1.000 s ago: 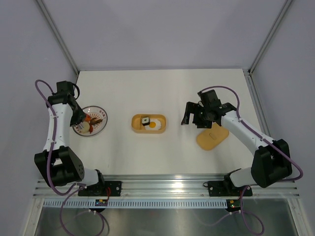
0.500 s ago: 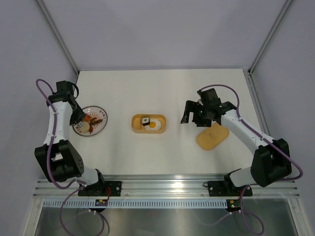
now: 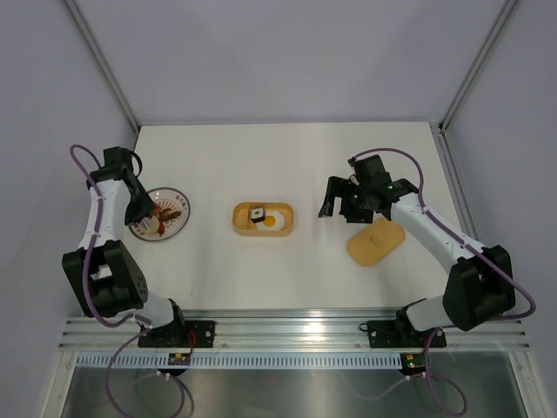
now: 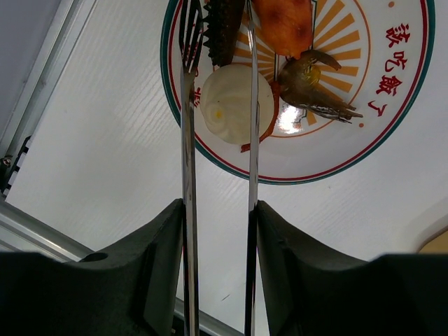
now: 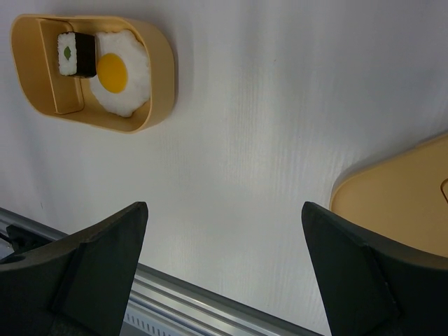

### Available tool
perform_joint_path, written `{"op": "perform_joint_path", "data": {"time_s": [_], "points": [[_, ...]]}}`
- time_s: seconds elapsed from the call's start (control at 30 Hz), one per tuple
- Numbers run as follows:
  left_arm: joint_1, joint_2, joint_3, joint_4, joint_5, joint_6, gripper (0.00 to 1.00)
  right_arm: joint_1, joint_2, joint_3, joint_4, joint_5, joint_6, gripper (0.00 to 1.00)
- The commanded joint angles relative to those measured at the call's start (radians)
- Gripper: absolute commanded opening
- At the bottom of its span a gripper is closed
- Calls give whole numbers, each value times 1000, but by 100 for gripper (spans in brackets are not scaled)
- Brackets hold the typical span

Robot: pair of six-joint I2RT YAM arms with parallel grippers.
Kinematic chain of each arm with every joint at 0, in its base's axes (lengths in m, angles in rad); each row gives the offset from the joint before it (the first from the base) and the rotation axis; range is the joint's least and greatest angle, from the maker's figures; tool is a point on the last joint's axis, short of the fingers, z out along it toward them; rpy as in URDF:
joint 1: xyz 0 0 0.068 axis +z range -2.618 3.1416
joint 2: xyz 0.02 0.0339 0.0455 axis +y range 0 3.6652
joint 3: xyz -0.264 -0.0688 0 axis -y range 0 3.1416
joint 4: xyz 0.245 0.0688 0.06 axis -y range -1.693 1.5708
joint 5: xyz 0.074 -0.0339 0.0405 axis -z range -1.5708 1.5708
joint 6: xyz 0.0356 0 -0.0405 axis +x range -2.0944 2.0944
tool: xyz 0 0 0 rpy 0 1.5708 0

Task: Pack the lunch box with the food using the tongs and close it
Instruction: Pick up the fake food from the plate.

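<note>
My left gripper (image 4: 219, 210) is shut on the silver tongs (image 4: 187, 140), whose two arms reach out over the patterned plate (image 4: 378, 119). One tong arm passes left of a whitish bun (image 4: 227, 105), the other over its right part; a dark brown piece (image 4: 222, 31), an orange-red piece (image 4: 283, 24) and a shrimp (image 4: 315, 87) lie beside it. The yellow-orange lunch box (image 3: 239, 222) sits mid-table, open, holding a sushi roll (image 5: 77, 54) and a fried egg (image 5: 119, 73). Its lid (image 3: 375, 241) lies flat to the right. My right gripper (image 3: 339, 205) hovers open and empty between box and lid.
The plate (image 3: 178, 218) lies near the table's left edge, close to the grey side wall. A metal rail (image 5: 210, 301) runs along the near edge below the right gripper. The lid's corner (image 5: 406, 203) shows at the right of the right wrist view.
My left arm has shifted slightly over the plate, its upper part moving a little to the right. The right arm has barely moved.
</note>
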Motion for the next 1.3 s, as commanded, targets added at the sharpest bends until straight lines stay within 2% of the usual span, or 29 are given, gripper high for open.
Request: {"op": "perform_joint_path", "data": {"time_s": [0.0,0.3,0.5,0.67,0.97,1.13,1.27], "points": [[6,10,-2,46,46,12,46,-5,-5,40,2,-13,-15,99],[6,50,7,67,46,5,44,-3,-5,31,3,-14,-7,100],[6,17,16,57,14,5,34,-3,-3,32,5,-14,-9,99],[5,-34,24,21,-32,-5,21,-3,3,34,8,-19,-4,100],[-9,-146,56,-26,-102,-15,11,-5,2,39,3,-13,-3,100],[-47,-191,98,-60,-87,-6,7,-3,-3,35,3,-4,3,99],[-150,-217,137,-107,-101,-8,5,-3,-12,34,-8,12,2,99]]}}
